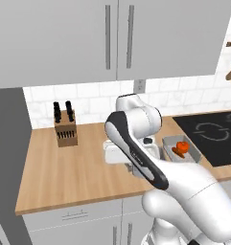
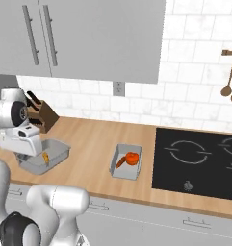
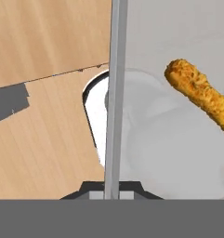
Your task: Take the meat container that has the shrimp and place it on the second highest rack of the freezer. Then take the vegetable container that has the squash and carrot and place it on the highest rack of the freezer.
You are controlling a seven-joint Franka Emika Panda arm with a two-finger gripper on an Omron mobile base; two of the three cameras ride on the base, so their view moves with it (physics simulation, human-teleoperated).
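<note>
Fingers (image 3: 111, 193) clamped on meat container's wall (image 3: 114, 93); shrimp (image 3: 200, 95) lies diagonally inside.

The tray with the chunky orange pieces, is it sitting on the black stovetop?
No, that tray rests on the wooden counter, just left of the stovetop.

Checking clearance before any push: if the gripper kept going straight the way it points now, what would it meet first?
The gripper, shut on the shrimp container's wall, points down; it would probably meet the robot's own white base below first.
</note>
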